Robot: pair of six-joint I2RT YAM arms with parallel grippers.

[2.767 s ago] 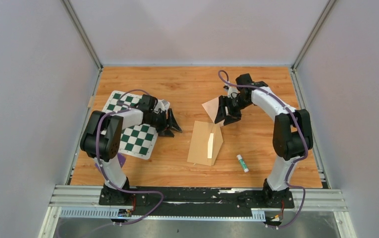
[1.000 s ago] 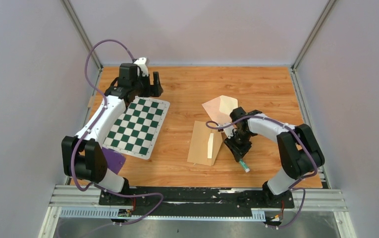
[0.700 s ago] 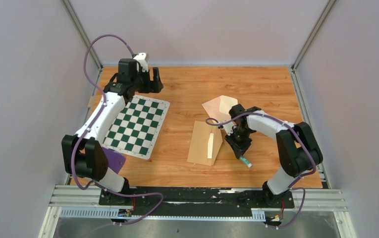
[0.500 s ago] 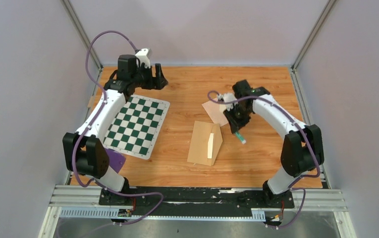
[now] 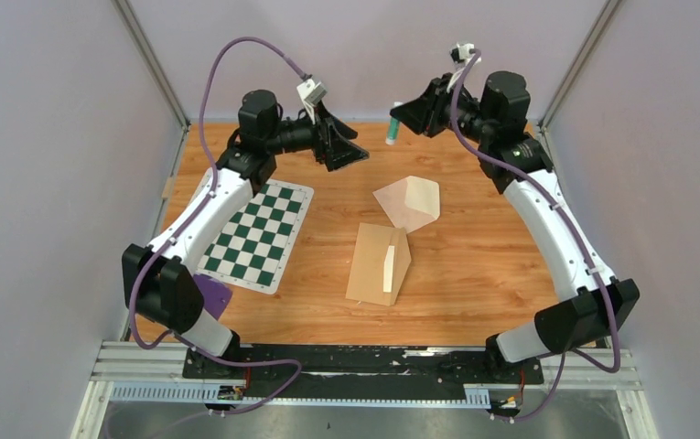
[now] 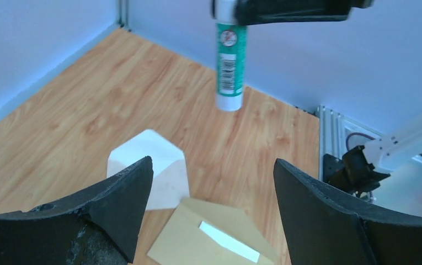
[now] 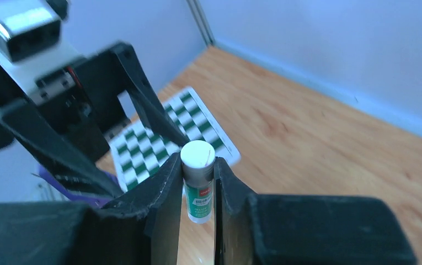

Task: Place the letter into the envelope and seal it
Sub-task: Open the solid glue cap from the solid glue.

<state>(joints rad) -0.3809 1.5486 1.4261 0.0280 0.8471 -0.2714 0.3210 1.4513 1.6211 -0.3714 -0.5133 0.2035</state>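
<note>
A plain tan paper envelope (image 5: 371,265) with a white strip (image 5: 388,268) on its open flap lies at the middle of the wood-grain bench (image 5: 474,274). To its left is a green-and-white chequered mat (image 5: 254,233). The letter (image 5: 408,201), a pale cream paper sheet folded to a point, lies flat on the bench just beyond the envelope, its near corner touching the envelope's far edge; neither arm touches it. Farther back, both arms are held high above the far half of the bench. The left tool (image 5: 346,149) hangs with its black jaws spread wide and nothing between them. Facing it, the right tool (image 7: 197,168) is clamped on the top of a white glue stick with a green label (image 5: 391,132), which hangs upright in the air between the two tools.
</note>
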